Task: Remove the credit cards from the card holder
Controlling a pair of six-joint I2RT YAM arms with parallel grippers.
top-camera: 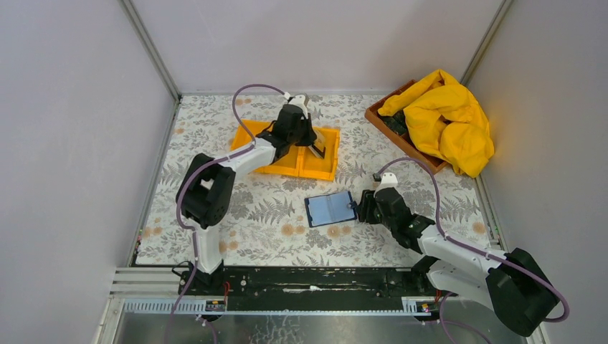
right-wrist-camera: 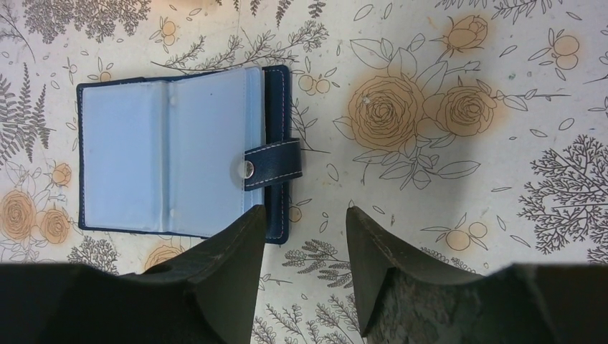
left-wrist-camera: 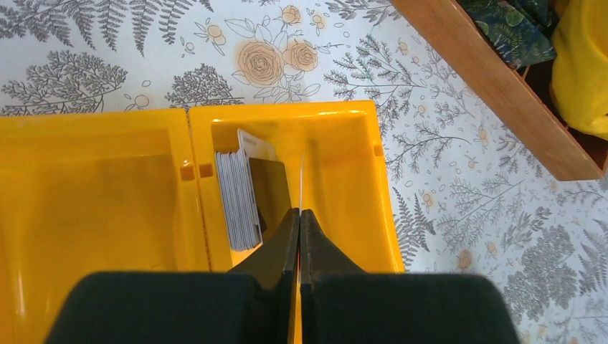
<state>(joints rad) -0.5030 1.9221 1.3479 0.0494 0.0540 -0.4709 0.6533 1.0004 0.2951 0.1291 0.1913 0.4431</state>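
Nearest us we find the right gripper (right-wrist-camera: 306, 215), jaws apart and empty, just beside the card holder (right-wrist-camera: 168, 158) lying open on the table (right-wrist-camera: 430, 272), while farther back the left gripper (left-wrist-camera: 300, 213) pinches one card (left-wrist-camera: 302, 179) edge-on above the right-end compartment of the tray (left-wrist-camera: 287, 111), which holds a stack of cards (left-wrist-camera: 240, 201).

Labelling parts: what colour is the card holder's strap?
The strap is dark blue with light stitching; the right wrist view shows it best.

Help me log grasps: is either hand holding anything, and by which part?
The left hand pinches one thin card by its near end, over the orange tray. The right hand is open, holding nothing.
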